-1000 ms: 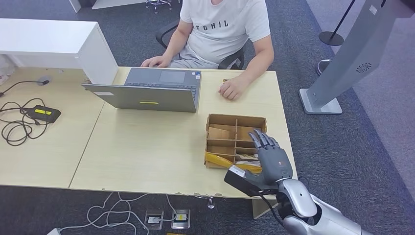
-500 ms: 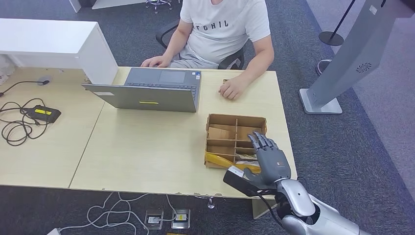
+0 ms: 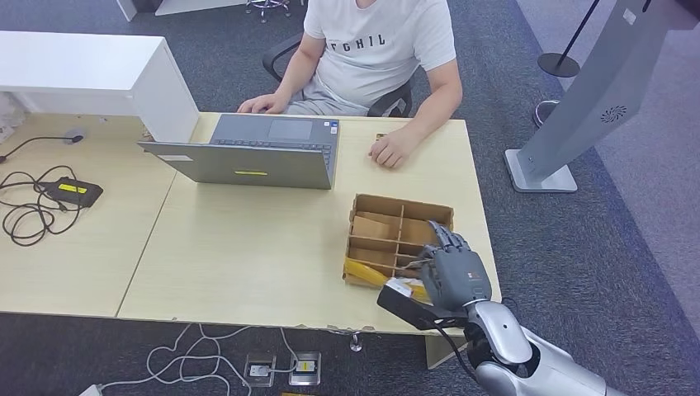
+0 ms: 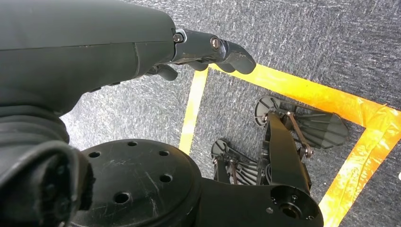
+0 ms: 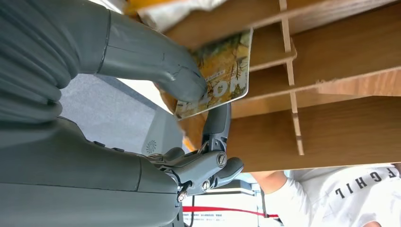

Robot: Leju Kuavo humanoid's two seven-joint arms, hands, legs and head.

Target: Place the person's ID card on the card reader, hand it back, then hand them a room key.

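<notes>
Right hand [image 5: 156, 94] pinches card [image 5: 222, 71] inside divided box [image 3: 388, 227].

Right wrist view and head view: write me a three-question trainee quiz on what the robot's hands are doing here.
1. True or false: the right hand pinches a printed card between thumb and a finger.
2. Multiple choice: where is the right hand in the head view? A) on the laptop B) over the cardboard divider box C) touching the person's hand
3. Short answer: what does the left hand hang over?

Key: 1 true. 2 B. 3 Grey carpet marked with yellow tape; it holds nothing.
</notes>
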